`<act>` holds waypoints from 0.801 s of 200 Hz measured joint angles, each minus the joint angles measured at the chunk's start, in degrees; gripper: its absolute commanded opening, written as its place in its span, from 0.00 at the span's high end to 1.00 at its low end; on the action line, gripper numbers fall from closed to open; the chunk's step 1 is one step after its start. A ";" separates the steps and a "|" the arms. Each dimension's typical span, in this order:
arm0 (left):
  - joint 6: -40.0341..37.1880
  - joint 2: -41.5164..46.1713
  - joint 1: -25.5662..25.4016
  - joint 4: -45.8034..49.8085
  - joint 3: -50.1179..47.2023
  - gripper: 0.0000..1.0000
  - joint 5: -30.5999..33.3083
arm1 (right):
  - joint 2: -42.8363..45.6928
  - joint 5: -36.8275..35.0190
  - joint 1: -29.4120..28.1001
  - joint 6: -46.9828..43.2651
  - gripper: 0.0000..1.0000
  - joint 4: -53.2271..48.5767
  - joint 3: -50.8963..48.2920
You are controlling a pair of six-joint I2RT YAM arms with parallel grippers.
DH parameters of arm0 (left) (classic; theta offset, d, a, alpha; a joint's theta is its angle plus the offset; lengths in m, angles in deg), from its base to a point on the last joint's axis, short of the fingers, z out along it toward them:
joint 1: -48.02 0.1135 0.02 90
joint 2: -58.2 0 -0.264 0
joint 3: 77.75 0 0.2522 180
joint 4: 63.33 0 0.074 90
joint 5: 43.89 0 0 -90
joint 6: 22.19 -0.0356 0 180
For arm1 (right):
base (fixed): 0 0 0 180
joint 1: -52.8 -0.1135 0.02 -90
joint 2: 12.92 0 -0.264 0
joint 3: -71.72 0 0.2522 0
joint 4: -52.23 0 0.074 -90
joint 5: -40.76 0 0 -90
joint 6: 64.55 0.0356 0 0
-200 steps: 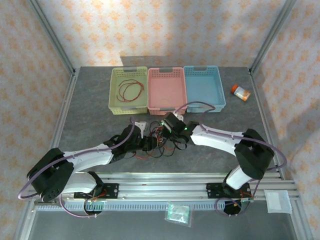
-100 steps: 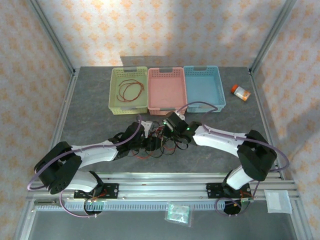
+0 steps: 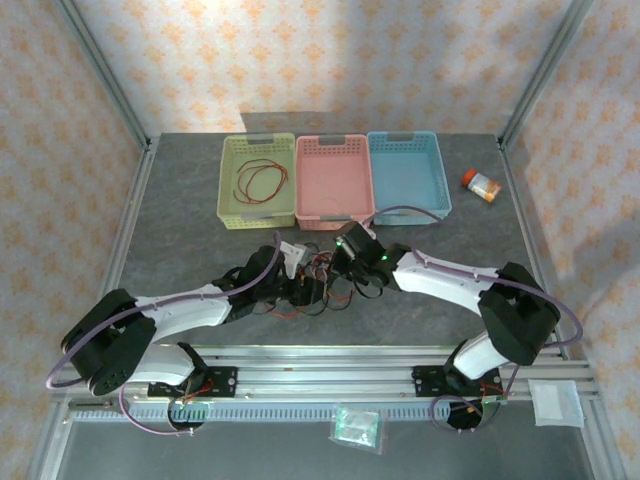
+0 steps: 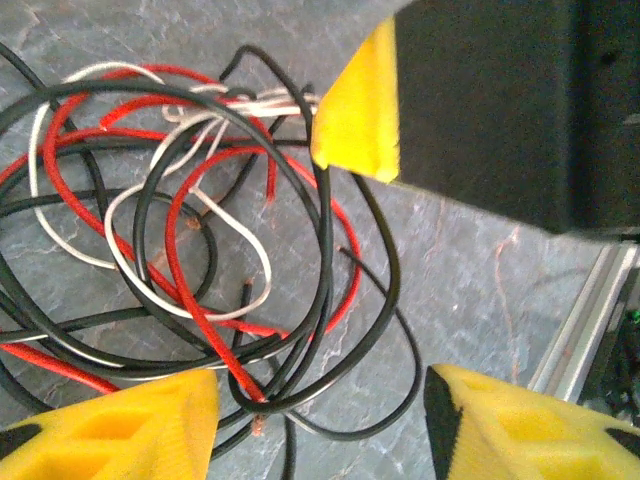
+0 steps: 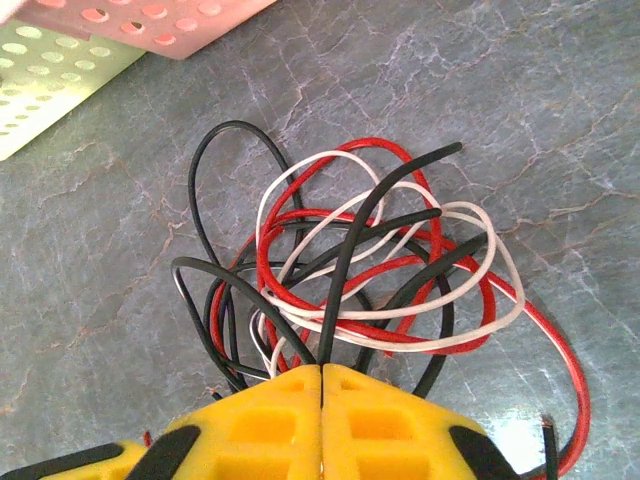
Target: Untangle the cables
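Tightly shut, the right gripper [image 5: 322, 385] pinches a black cable [image 5: 348, 245] that vanishes into the seam between its yellow pads. It sits low over the tangle of cables [image 5: 400, 312] lying on the grey table [image 5: 100, 300] near the pink basket [image 5: 150, 20] and green basket [image 5: 40, 90]. The left gripper [image 4: 320, 430] hovers over the same heap with its fingers spread wide and gripping nothing, several black, red and white loops lying between them.

Trouble looks likeliest from the pull: the held strand threads through red and white loops, so hauling on it could cinch the knot or drag the whole heap along instead of freeing one cable. Should the left fingers close where they are, they would probably catch several strands at once. The two grippers also work very near each other, the right fingertip [image 4: 355, 110] looming close in the left wrist view, so a bump is possible. One red cable [image 3: 262, 180] already lies in the green basket.

Whether a second strand is caught in the right pinch cannot be told. The crossings under both grippers are covered, and several strands run out of frame. From above the arms hide most of the heap, so the number of cables left is unclear.
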 measured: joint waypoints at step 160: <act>-8.70 -7.06 0.00 5.99 7.61 0.76 3.17 | 0.74 0.63 0.50 0.22 0.94 0.20 -0.24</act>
